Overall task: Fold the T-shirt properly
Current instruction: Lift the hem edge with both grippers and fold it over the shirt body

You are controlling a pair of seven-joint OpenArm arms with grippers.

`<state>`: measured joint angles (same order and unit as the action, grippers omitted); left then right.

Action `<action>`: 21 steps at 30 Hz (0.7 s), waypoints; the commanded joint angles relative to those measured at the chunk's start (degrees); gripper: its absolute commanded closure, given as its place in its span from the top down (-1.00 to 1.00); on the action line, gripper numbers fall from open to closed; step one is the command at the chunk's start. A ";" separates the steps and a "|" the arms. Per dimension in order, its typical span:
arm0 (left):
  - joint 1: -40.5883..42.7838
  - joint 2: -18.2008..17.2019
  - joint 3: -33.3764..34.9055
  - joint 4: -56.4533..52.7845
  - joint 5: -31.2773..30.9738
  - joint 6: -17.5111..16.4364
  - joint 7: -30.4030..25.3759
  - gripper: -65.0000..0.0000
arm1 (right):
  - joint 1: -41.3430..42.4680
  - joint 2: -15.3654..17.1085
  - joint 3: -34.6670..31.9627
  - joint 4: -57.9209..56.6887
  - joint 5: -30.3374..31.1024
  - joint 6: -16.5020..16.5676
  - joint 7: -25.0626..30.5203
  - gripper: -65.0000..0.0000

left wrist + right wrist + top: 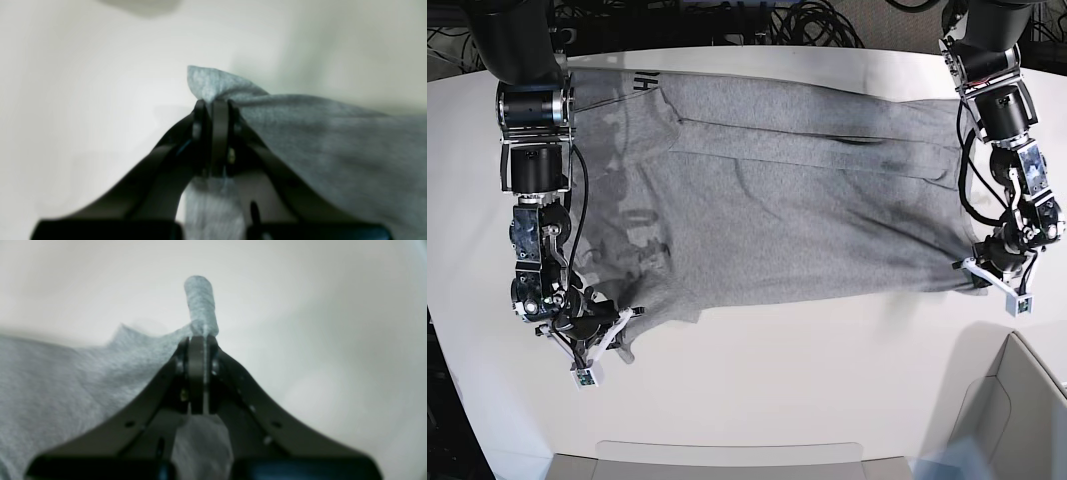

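Base view: both arms' fingers pinch the T-shirt (pixel 797 200) edge, left (pixel 980 262) and right (pixel 617 318).

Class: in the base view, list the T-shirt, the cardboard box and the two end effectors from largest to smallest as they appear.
1. T-shirt, by far the largest.
2. Cardboard box, only partly in frame.
3. Left end effector and right end effector: they look about alike, so no ranking between them.

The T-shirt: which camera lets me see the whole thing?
The base view: the T-shirt lies spread across the white table, nearly all visible. Each wrist view shows only one blurry grey corner pinched in shut jaws.
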<state>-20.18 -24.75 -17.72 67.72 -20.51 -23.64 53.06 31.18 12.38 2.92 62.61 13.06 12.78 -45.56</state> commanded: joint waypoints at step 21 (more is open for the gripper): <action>11.17 -1.05 -2.46 15.75 -0.19 0.12 3.69 -1.00 | -15.05 -1.00 10.49 36.78 0.35 0.19 -18.66 -1.00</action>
<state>-8.03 -24.64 -19.79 82.39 -20.62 -23.66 57.82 14.74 11.07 13.23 98.43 13.23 12.78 -65.30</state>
